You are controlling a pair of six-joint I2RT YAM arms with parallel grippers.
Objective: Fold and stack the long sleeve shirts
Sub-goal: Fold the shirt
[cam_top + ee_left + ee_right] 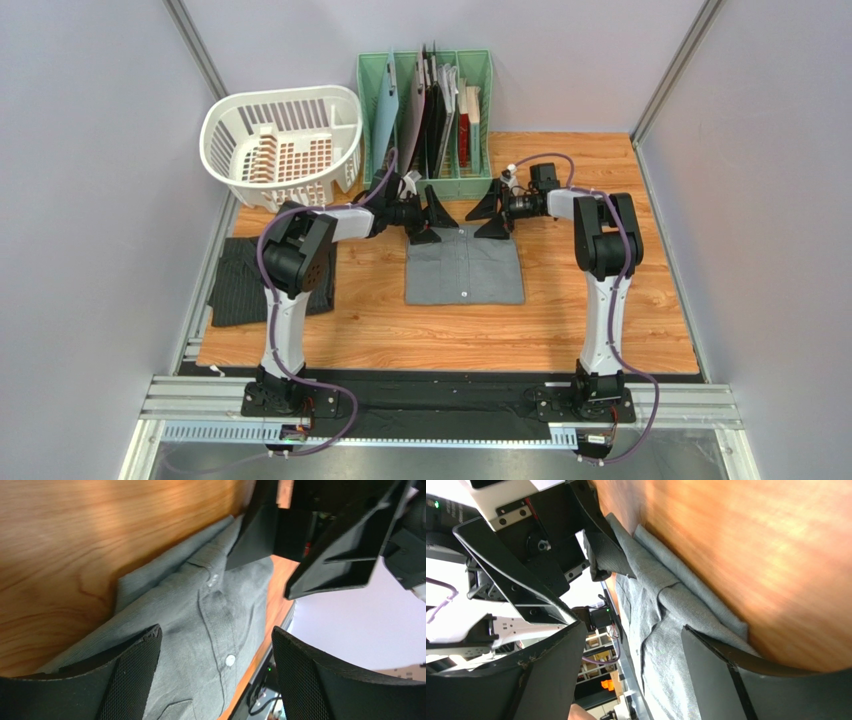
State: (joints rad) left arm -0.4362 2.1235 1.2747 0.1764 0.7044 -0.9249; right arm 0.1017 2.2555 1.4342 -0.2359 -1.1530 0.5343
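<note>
The grey long sleeve shirt (465, 268) lies folded into a rectangle mid-table, collar at its far edge and button placket facing up. The dark pinstriped shirt (238, 285) lies folded at the table's left edge, partly behind the left arm. My left gripper (432, 224) and right gripper (490, 216) face each other at the grey shirt's collar edge, both open. In the left wrist view the grey shirt (200, 630) shows between the spread fingers of the left gripper (215, 645). In the right wrist view the right gripper (633, 635) straddles the grey shirt's (661, 625) edge with nothing pinched.
A white slatted laundry basket (283, 145) stands tilted at the back left. A green file rack (425, 110) with folders stands at the back centre, just behind the two grippers. Grey walls close in both sides of the wooden table (600, 320).
</note>
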